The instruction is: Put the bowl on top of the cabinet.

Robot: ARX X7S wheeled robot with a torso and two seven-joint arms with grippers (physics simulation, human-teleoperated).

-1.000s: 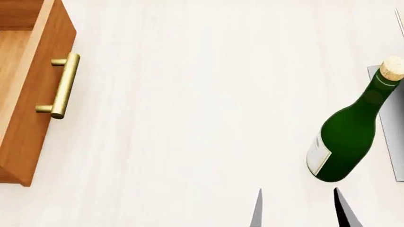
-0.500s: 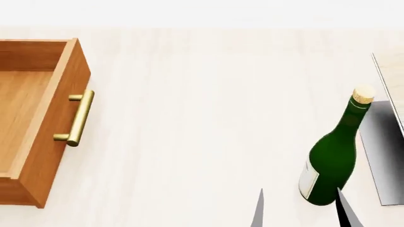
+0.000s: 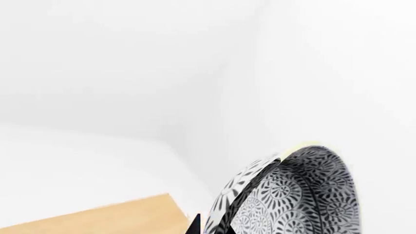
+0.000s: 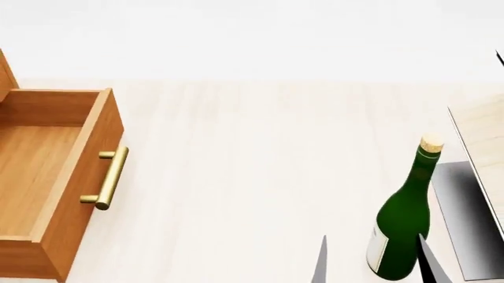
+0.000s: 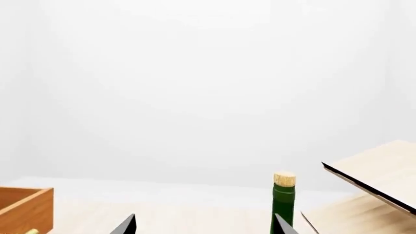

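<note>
In the left wrist view the bowl [image 3: 293,195], white-grey with a fine dark speckled pattern, fills the lower corner, tilted on its side. My left gripper [image 3: 211,228] is shut on the bowl's rim, with one dark fingertip [image 3: 194,225] outside the wall. Neither this gripper nor the bowl shows in the head view. The orange-brown cabinet [image 4: 75,200] stands at the left with a drawer pulled open and a brass handle [image 4: 105,178]. Its top is out of view. My right gripper [image 4: 372,262] is open at the bottom edge, beside the bottle and holding nothing.
A corked green bottle [image 4: 402,227] stands upright on the pale table [image 4: 252,177] by my right gripper's fingertips [image 4: 429,262]. A pale wooden rack [image 4: 478,132] with a dark base [image 4: 464,218] stands at the right. A tan wooden surface [image 3: 110,219] lies below the bowl.
The head view has tilted up: the drawer, the bottle and the rack slid down and inward, and the table's far edge now shows. The right fingertips hold the same place.
</note>
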